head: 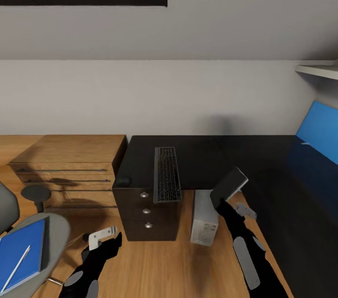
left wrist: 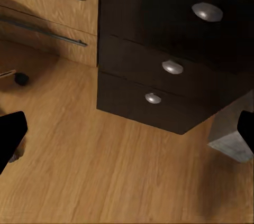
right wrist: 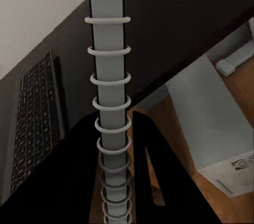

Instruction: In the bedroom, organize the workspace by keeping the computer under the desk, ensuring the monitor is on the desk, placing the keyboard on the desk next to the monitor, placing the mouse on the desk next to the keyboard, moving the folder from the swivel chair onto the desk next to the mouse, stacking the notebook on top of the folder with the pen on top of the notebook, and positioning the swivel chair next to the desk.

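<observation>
My right gripper (head: 225,200) is shut on the notebook (head: 229,186), a dark-covered spiral pad held tilted over the black desk (head: 263,162) at its front edge. The white spiral (right wrist: 109,102) runs between my fingers (right wrist: 151,171). The keyboard (head: 166,174) lies on the desk to the left, its near end over the edge, with the mouse (head: 123,179) at the left corner. The grey computer (head: 205,219) stands under the desk. The swivel chair (head: 54,234) at lower left carries the blue folder (head: 21,253) and the pen (head: 16,267). My left gripper (head: 101,238) hangs open above the floor. The monitor is at the desk's far right.
A light wooden dresser (head: 70,159) stands left of the desk's dark drawers (left wrist: 172,67). The monitor's blue screen stands at the desk's far right, under a white shelf (head: 319,70). Wooden floor (left wrist: 106,171) lies in front of the drawers.
</observation>
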